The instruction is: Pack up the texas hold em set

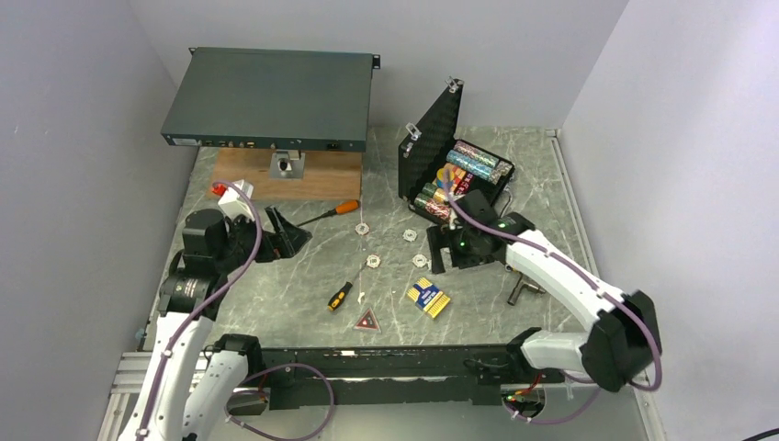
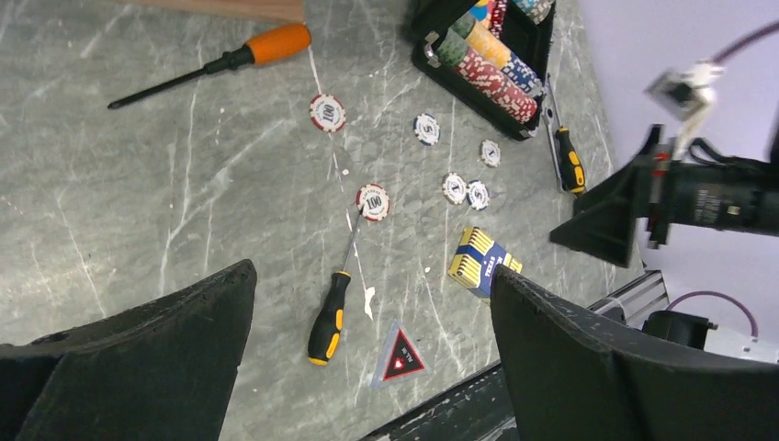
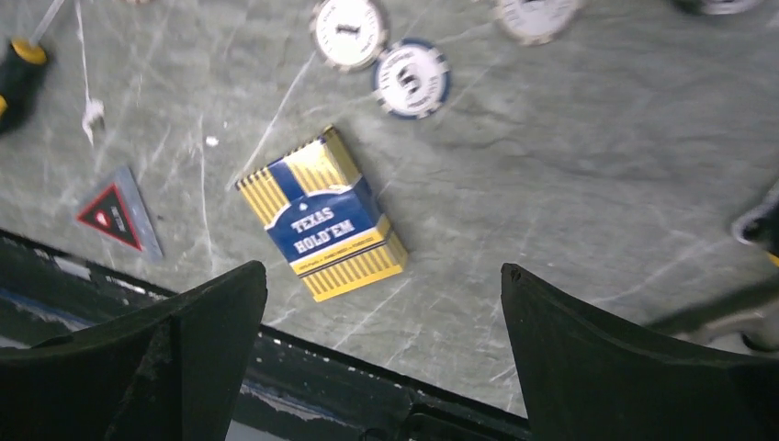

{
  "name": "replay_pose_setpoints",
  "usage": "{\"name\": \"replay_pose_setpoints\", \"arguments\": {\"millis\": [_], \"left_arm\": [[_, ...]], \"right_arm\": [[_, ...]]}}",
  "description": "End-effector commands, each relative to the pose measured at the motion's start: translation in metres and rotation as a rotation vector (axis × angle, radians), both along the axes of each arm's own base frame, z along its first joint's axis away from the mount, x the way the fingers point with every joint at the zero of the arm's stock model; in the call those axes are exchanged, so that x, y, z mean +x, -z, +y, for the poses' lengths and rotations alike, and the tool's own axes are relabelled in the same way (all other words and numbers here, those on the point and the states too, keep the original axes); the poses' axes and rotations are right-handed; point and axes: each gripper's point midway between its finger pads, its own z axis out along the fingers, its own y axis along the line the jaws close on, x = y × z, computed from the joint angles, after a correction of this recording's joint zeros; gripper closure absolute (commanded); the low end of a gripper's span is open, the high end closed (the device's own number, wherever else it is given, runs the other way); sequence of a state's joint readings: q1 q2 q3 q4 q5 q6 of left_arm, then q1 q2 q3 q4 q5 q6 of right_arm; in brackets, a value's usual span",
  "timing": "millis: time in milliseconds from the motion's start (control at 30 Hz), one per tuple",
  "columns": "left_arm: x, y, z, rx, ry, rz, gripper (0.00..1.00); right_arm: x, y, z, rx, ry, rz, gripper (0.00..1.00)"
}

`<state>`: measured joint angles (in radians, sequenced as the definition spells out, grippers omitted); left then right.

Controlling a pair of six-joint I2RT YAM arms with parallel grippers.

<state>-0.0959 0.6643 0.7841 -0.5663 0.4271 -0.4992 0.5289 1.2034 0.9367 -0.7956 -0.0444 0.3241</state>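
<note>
The black hinged case [image 1: 410,167] stands open at the back right, with multicoloured chip rows [image 1: 464,170] inside. Several loose whitish chips [image 1: 373,261] lie on the table in front of it. The blue-yellow card box [image 3: 321,213] lies flat near the front edge, and the red triangular token [image 3: 115,213] lies to its left. My right gripper [image 3: 384,268] hovers open just above and beyond the card box, holding nothing. My left gripper [image 2: 372,271] is open and empty over the left side; its view shows the token [image 2: 401,355] and card box [image 2: 479,262] ahead.
A dark-green rack unit [image 1: 271,99] rests on a wooden block [image 1: 289,175] at the back left. An orange-handled screwdriver [image 1: 335,209] and a black-and-yellow one [image 1: 342,294] lie among the chips, with a third tool [image 1: 524,289] under the right arm. A black rail [image 1: 386,358] runs along the front edge.
</note>
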Motion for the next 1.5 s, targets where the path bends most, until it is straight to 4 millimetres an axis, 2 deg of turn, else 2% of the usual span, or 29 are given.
{"name": "replay_pose_setpoints", "arguments": {"millis": [0,133,233,333,600,900,1267,1467], "left_arm": [[-0.006,-0.022,-0.005,0.049,0.083,-0.151,0.01],[-0.007,-0.027,-0.005,0.098,0.123,-0.201,0.01],[-0.003,-0.029,-0.003,0.123,0.125,-0.232,0.01],[0.0,-0.031,-0.005,0.135,0.15,-0.268,0.01],[0.001,-0.027,-0.012,0.149,0.211,-0.346,0.01],[-0.002,-0.025,-0.01,0.16,0.2,-0.362,0.01],[-0.002,-0.024,-0.011,0.155,0.206,-0.36,0.01],[-0.003,-0.024,-0.012,0.153,0.211,-0.36,0.01]], "right_arm": [[-0.017,0.017,0.033,0.004,-0.172,0.06,0.0],[-0.035,0.035,0.054,-0.045,-0.293,0.123,0.0],[-0.043,0.052,0.06,-0.114,-0.358,0.158,0.0],[-0.044,0.065,0.061,-0.18,-0.39,0.162,0.02],[-0.039,0.074,0.063,-0.263,-0.432,0.137,0.03],[-0.027,0.076,0.068,-0.294,-0.429,0.106,0.09],[-0.03,0.084,0.068,-0.336,-0.428,0.113,0.16],[-0.032,0.09,0.066,-0.353,-0.424,0.128,0.23]]}}
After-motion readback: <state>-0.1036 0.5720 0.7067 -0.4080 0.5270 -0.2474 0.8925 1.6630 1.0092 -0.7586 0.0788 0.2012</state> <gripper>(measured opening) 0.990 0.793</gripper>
